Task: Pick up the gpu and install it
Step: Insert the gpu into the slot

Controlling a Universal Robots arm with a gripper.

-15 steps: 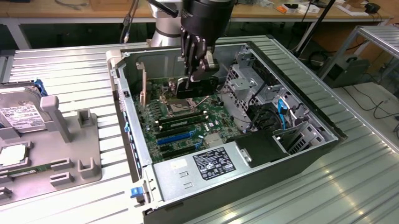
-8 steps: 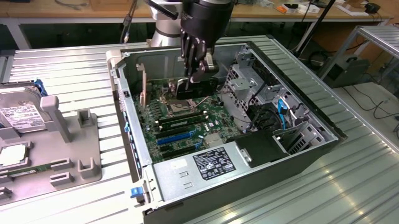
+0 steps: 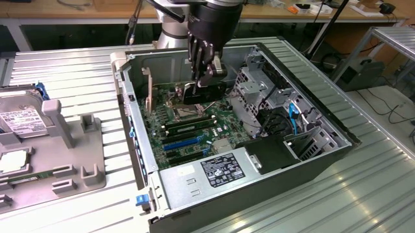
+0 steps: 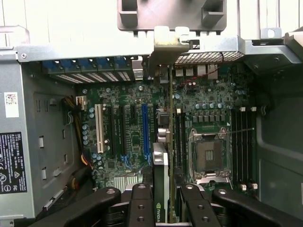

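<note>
You have an open computer case with motherboard and power supply, and a hard drive at the exterior view's left.

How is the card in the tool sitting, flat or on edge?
On edge: the gpu stands thin side up, gripped by the tool, above the motherboard.

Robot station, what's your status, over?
Hand shut on the gpu. Gpu on edge inside the computer case, above the motherboard. No obstruction seen.

Lab workshop: workbench, cables, opened computer.
</note>
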